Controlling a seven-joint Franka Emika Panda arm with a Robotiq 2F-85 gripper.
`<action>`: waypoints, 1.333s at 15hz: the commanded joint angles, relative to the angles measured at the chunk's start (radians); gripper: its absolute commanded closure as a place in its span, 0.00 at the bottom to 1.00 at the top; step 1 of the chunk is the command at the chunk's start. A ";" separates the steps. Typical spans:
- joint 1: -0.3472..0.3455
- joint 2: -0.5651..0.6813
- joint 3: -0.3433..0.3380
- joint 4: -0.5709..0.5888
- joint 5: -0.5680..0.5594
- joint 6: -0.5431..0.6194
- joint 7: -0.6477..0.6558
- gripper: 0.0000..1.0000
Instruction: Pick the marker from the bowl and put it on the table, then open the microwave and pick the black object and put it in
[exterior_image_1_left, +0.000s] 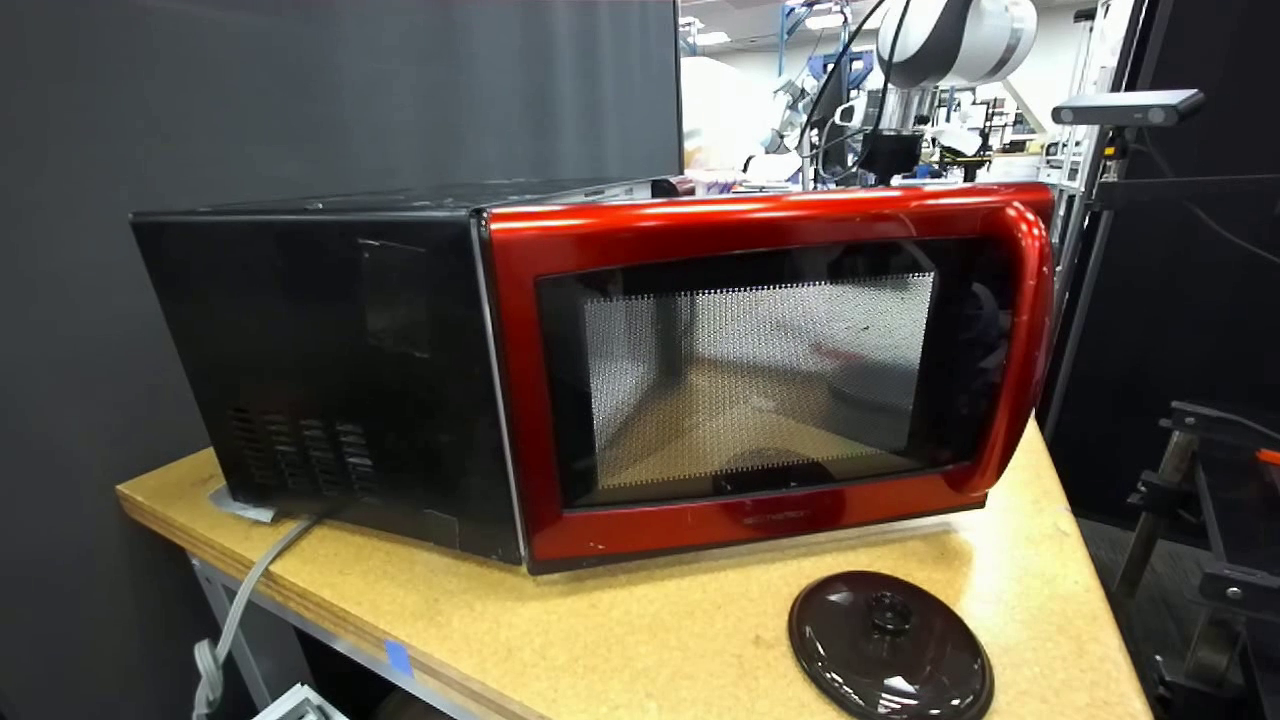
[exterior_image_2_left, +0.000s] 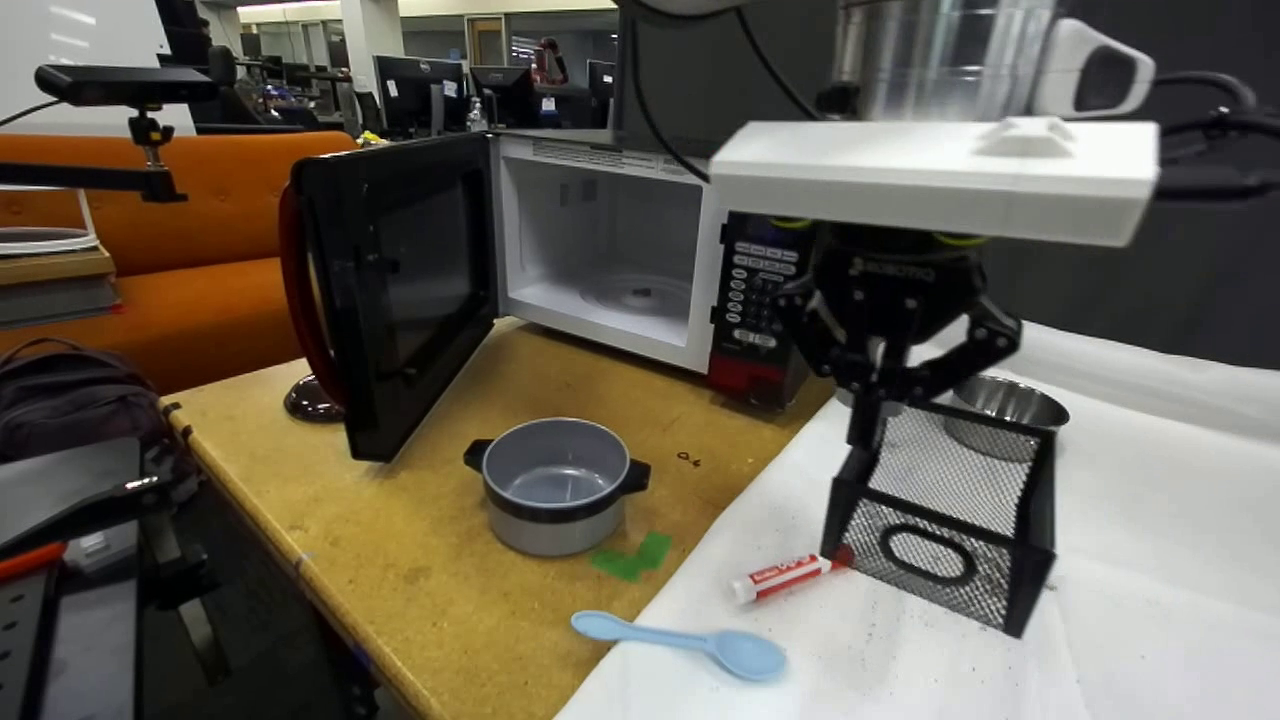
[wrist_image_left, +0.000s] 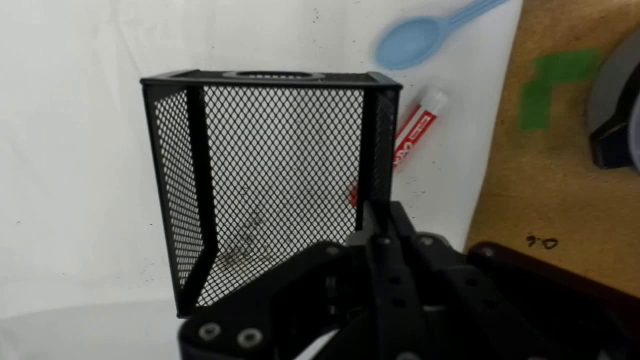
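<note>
The black object (exterior_image_2_left: 940, 520) is an open-topped mesh box with an oval ring on one side. My gripper (wrist_image_left: 381, 205) is shut on one of its walls, pinching the upper rim from above. Whether the box touches the sheet below, I cannot tell. The marker (exterior_image_2_left: 785, 577), white and red, lies on white sheeting over the table (exterior_image_2_left: 400, 560); its red end shows through the mesh of the box. Behind the box stands the silver bowl (exterior_image_2_left: 1010, 400), partly covered. The microwave (exterior_image_2_left: 610, 250) has its door (exterior_image_2_left: 400, 290) swung wide, with the turntable visible inside.
A grey pot (exterior_image_2_left: 555, 525) with black handles stands on the wood before the microwave. Close to the marker lies a blue spoon (exterior_image_2_left: 690, 640). A dark round lid (exterior_image_1_left: 890, 650) rests near the table edge, outside the door. Green tape (exterior_image_2_left: 635, 557) marks the wood.
</note>
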 joint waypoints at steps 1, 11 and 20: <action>0.034 -0.156 0.017 -0.168 0.010 0.010 -0.132 1.00; 0.218 -0.332 -0.001 -0.307 0.019 -0.076 -0.577 1.00; 0.263 -0.309 -0.017 -0.295 -0.005 -0.080 -0.721 0.98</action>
